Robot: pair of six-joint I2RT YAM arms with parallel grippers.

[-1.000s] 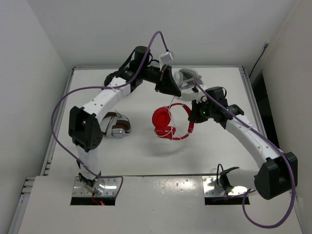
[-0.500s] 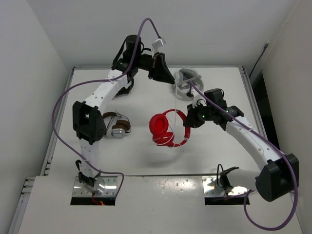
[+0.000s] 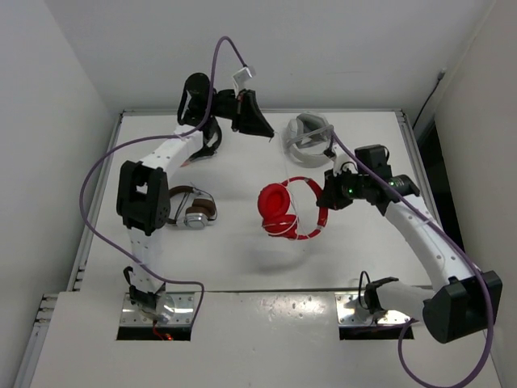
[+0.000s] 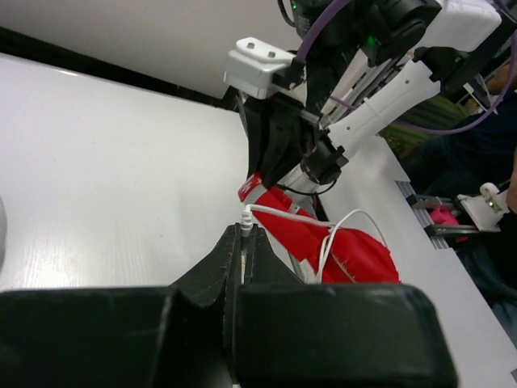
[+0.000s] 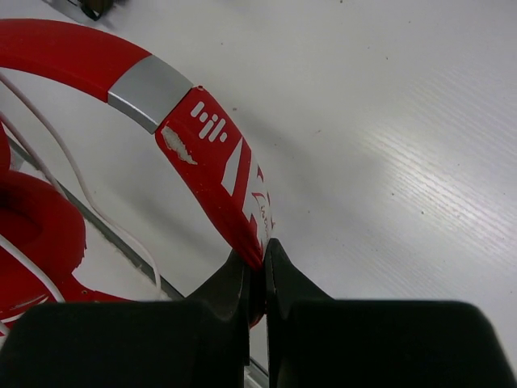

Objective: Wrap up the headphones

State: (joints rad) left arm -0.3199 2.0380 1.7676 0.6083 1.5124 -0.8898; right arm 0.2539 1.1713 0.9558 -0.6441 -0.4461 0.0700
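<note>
The red headphones [image 3: 284,212] are held in mid-table, their headband [image 5: 206,145] pinched by my right gripper [image 3: 324,202], which is shut on it. In the right wrist view the jaws [image 5: 260,257] close on the band's edge, with a red earcup [image 5: 32,238] and white cable [image 5: 77,182] to the left. My left gripper [image 3: 265,132] is at the back of the table, shut on the plug end of the white cable [image 4: 245,226]. In the left wrist view the cable runs from the jaws [image 4: 244,236] to the headphones [image 4: 347,250].
Brown-and-silver headphones [image 3: 192,208] lie at the left by the left arm. Grey-white headphones [image 3: 307,133] lie at the back right, close to both grippers. White walls close the table at the back and sides. The right arm [image 4: 388,81] stands behind the headphones in the left wrist view.
My left gripper has moved back and to the left with the cable end. My right gripper has shifted the red headphones slightly to the right.
</note>
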